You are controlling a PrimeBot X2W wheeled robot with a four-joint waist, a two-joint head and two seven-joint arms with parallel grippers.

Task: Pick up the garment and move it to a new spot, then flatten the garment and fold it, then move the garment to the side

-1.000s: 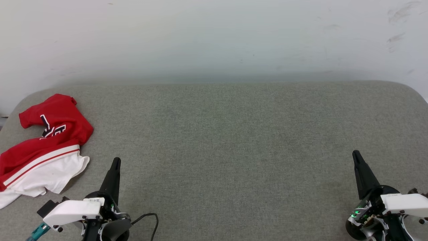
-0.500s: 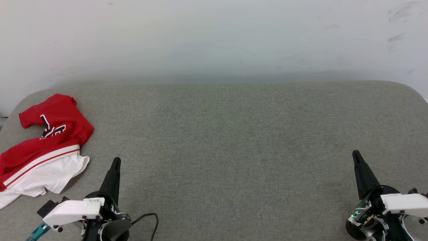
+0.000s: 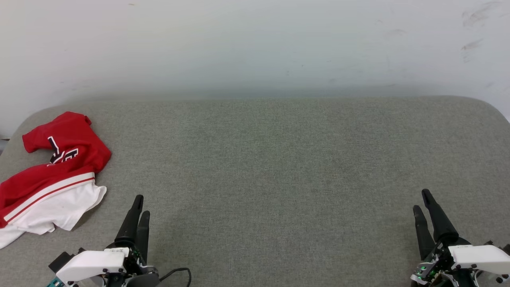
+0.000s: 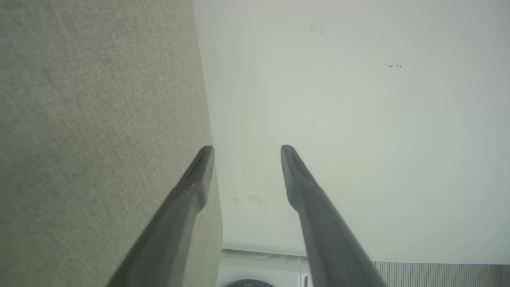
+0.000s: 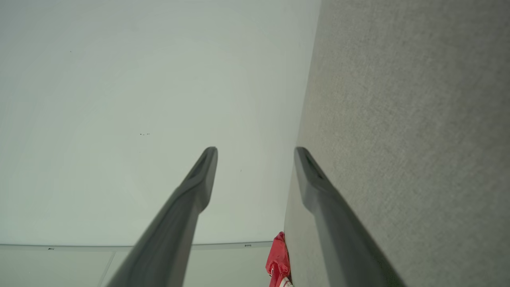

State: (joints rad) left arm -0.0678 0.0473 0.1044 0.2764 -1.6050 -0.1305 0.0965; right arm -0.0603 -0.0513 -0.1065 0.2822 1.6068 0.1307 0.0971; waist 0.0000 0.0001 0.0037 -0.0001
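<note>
The garment point(image 3: 51, 175), a red jersey with a white sleeve and black lettering, lies crumpled at the far left of the grey padded surface point(image 3: 271, 167). A sliver of the garment point(image 5: 279, 263) also peeks in at the bottom of the right wrist view. My left gripper point(image 3: 140, 205) sits at the lower left, a little right of the garment and apart from it, open with nothing between its fingers point(image 4: 199, 175). My right gripper point(image 3: 421, 201) stands at the lower right, far from the garment, also open and empty, its fingers point(image 5: 203, 175) spread.
A pale wall point(image 3: 255, 44) rises behind the grey surface, whose far corners are rounded. A black cable point(image 3: 179, 271) loops beside the left wrist. A white appliance point(image 4: 255, 271) stands low against the wall in the left wrist view.
Both grippers have gone from shut to open, each now showing two separate fingers. Both have drawn back slightly toward the near edge. The garment has not moved.
</note>
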